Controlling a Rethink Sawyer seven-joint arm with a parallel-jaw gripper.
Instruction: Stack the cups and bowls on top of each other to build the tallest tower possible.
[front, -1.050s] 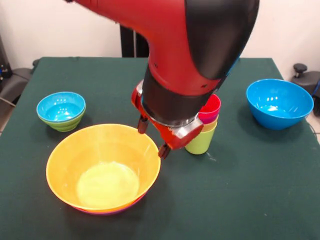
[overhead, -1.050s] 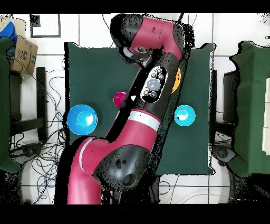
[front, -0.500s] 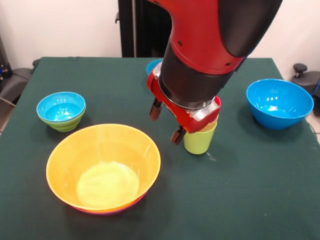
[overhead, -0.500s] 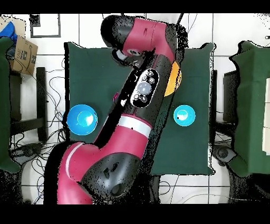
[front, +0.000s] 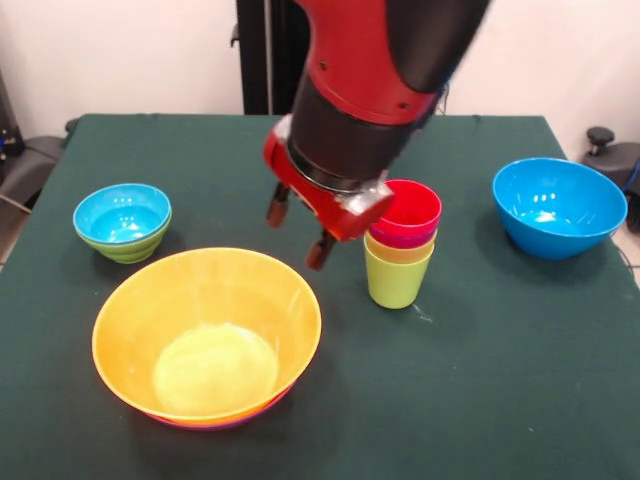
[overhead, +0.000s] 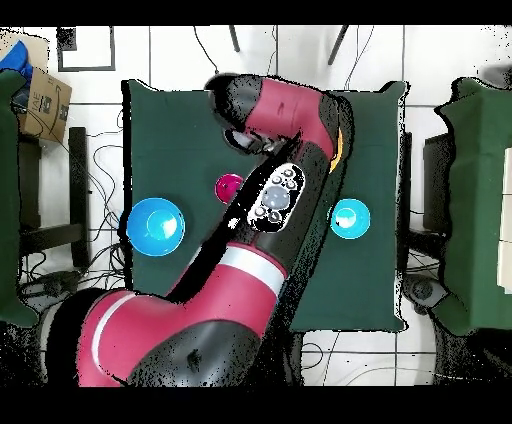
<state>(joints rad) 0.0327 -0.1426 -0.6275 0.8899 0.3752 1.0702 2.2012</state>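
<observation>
Since half a second ago your arm (front: 370, 90) has swung away from the tower (front: 401, 243) toward the picture's left in the front view, so the stack that it partly hid then now shows whole. You can see the arm's red and black bulk coming down from the top edge and filling the upper middle of that view. From overhead it covers most of the table's middle.

The green table (front: 520, 380) has open cloth along its near edge and in the near right corner of the front view, and more bare cloth at the far left.

The yellow-orange bowl (front: 207, 335), the largest dish, sits near the front edge, left of centre. It is empty, and a purple rim shows just beneath it. The large blue bowl (front: 559, 206) stands empty close to the right edge. At the left, a small blue bowl (front: 122, 213) rests inside the small green bowl (front: 128, 247).

The tower stands upright at mid-table: the lime green cup (front: 396, 281) lowest, then yellow, purple and red cup (front: 407, 208) nested in turn.

Your gripper (front: 297, 231) hangs above the cloth between the yellow-orange bowl's far rim and the tower, just left of the cups. Its two dark fingers (front: 278, 206) are spread apart and pinch nothing.
</observation>
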